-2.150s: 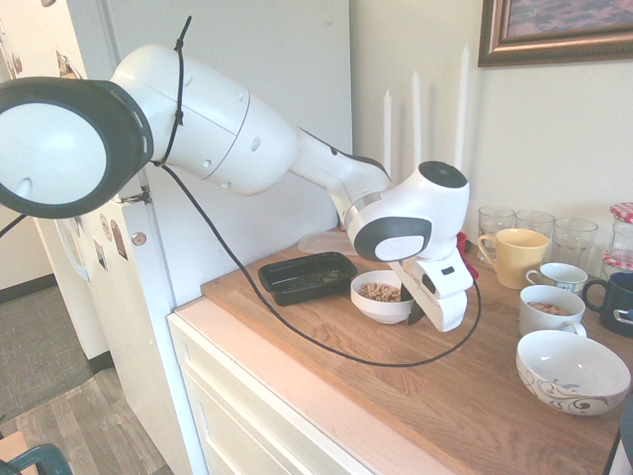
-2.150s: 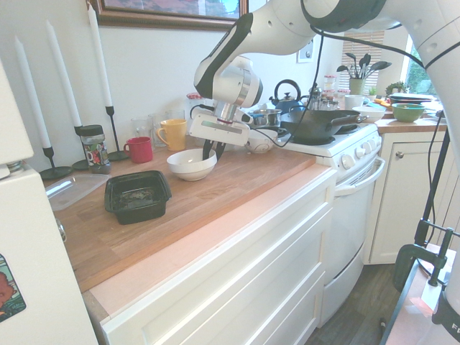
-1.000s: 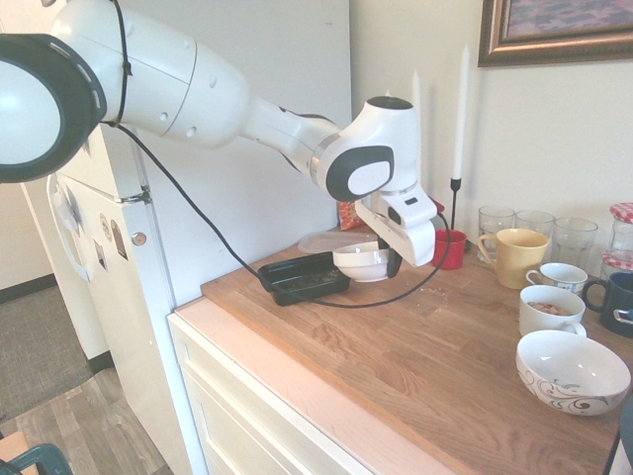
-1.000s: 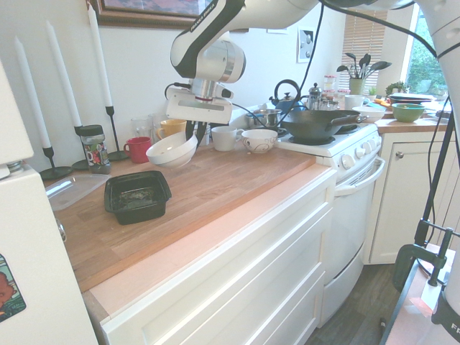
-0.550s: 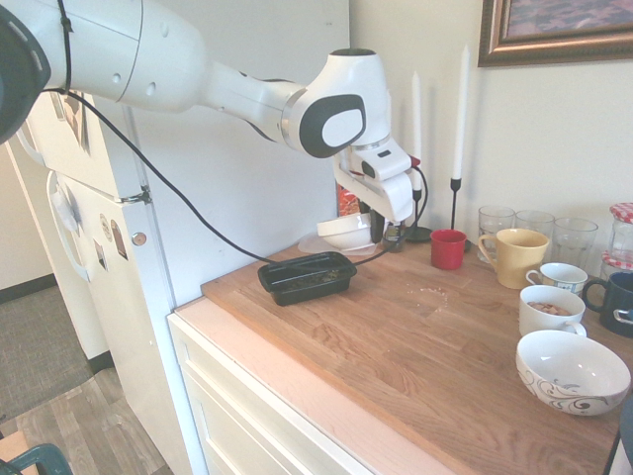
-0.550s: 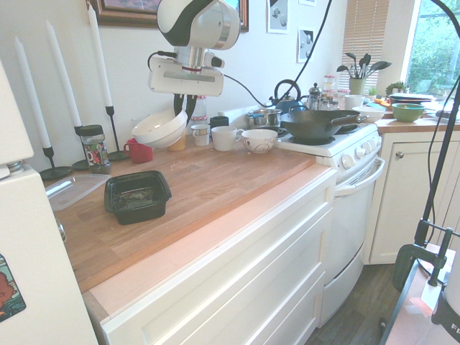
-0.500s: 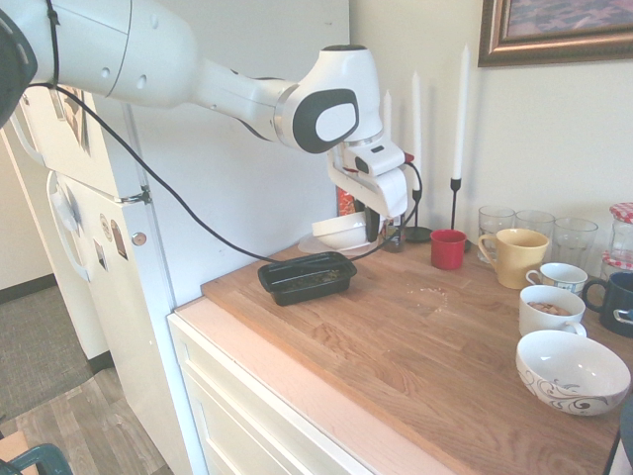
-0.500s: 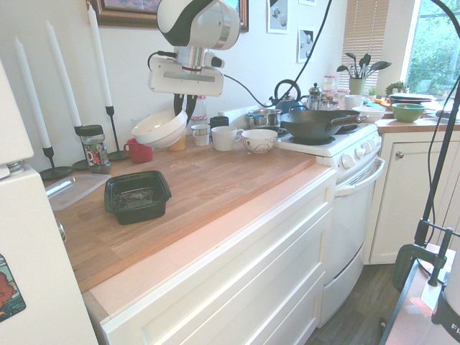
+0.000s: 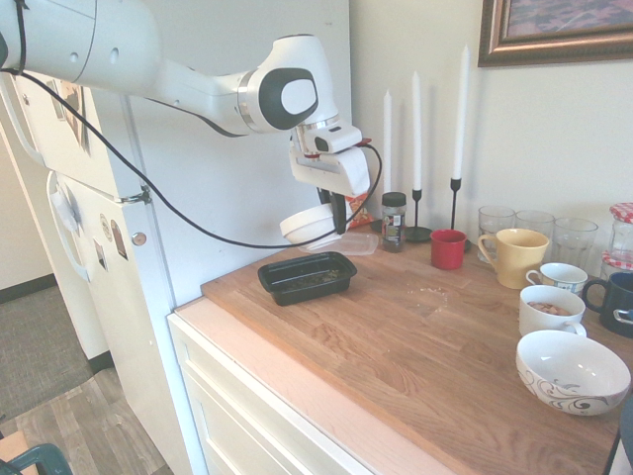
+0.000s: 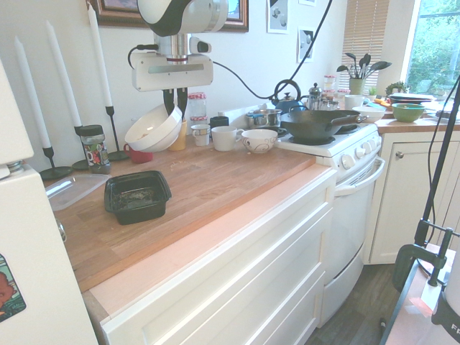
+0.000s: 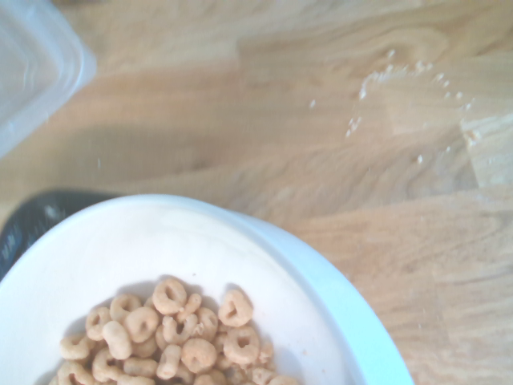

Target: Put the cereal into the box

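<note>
The gripper (image 10: 175, 110) is pinched shut on the side of a tipped white bowl (image 10: 153, 129). Little cereal rings (image 11: 172, 333) sit inside. The black box (image 10: 137, 209) is on the counter (image 10: 237, 172).

Three white candles (image 9: 462, 119) stand by the wall, at least two on black holders, with a dark-lidded jar (image 9: 393, 222) beside them. Nearby are a red mug (image 9: 447, 249), a yellow mug (image 9: 519, 259) and clear glasses (image 9: 574, 240). A patterned bowl (image 9: 572, 374) sits near a white mug (image 9: 550, 310). A clear lid (image 10: 74, 190) lies on the wooden counter (image 9: 415, 366). A dark pan (image 10: 316, 124) rests on the stove (image 10: 352, 154).
</note>
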`<state>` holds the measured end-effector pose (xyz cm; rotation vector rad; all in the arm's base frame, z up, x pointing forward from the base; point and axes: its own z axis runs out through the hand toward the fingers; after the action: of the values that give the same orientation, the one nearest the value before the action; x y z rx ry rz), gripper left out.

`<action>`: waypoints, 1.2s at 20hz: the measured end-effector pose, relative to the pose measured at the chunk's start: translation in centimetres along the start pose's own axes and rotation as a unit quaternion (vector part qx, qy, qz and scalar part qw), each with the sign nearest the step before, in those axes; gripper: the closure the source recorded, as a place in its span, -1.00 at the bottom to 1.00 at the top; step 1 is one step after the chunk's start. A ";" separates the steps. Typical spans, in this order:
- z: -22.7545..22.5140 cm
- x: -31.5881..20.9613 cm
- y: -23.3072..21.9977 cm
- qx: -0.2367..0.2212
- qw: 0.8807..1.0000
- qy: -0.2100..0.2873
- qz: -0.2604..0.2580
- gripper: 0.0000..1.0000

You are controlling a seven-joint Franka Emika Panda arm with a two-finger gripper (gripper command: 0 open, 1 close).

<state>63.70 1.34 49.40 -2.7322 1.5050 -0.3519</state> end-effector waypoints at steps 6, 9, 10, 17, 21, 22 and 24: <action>1.0 -1.5 -2.7 -0.058 0.997 0.049 -0.031 1.00; 1.0 -2.3 -4.1 -0.085 0.993 0.070 -0.049 1.00; 1.1 -2.6 -4.5 -0.095 0.991 0.076 -0.056 1.00; 1.7 -5.0 -6.1 -0.149 0.978 0.108 -0.094 1.00; 2.4 -5.4 -6.3 -0.180 0.968 0.137 -0.113 1.00; 2.5 -5.4 -6.5 -0.184 0.965 0.143 -0.117 1.00; 2.9 -5.8 -7.1 -0.192 0.961 0.155 -0.126 1.00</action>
<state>67.22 9.72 46.27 -3.3247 1.4099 -0.5705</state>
